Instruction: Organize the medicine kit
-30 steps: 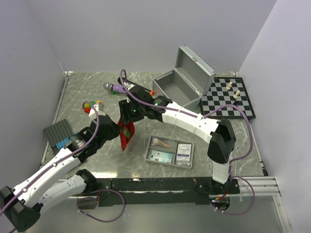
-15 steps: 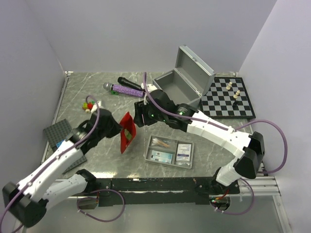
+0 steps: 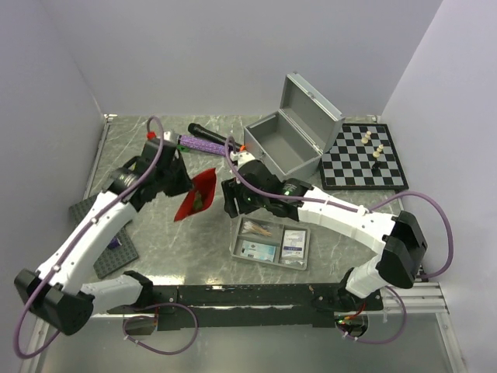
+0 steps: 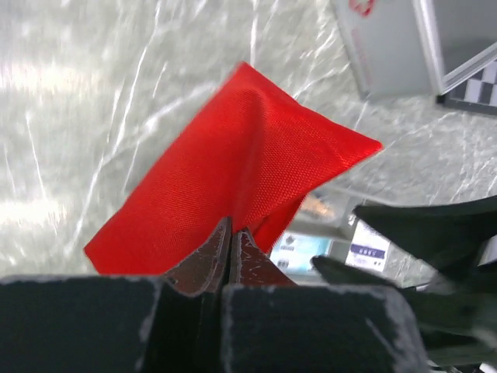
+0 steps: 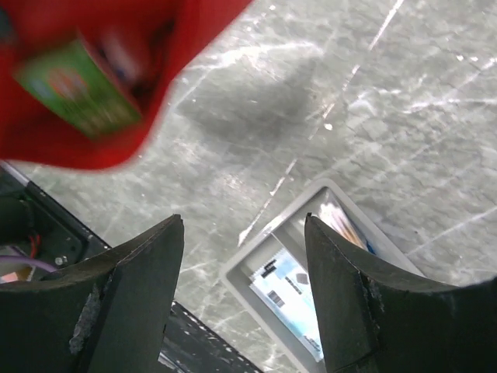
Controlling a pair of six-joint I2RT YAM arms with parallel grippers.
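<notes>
at the lower left of the top view a dark grey studded plate (image 3: 84, 210) lay partly under the left arm. left of the middle, the left gripper (image 3: 180, 180) was pressed fully together on an edge of the red pouch (image 3: 196, 194), which hung tilted off the table. a green packet (image 5: 78, 85) showed in its mouth. just right of the pouch the right gripper (image 3: 230, 198) had its jaws wide apart, with nothing between them. at the lower middle the grey divided tray (image 3: 269, 262) lay with small packets (image 3: 293, 243) inside. the silver case (image 3: 311, 109) stood open at the upper middle, and the chessboard (image 3: 353, 167) lay at the upper right.
</notes>
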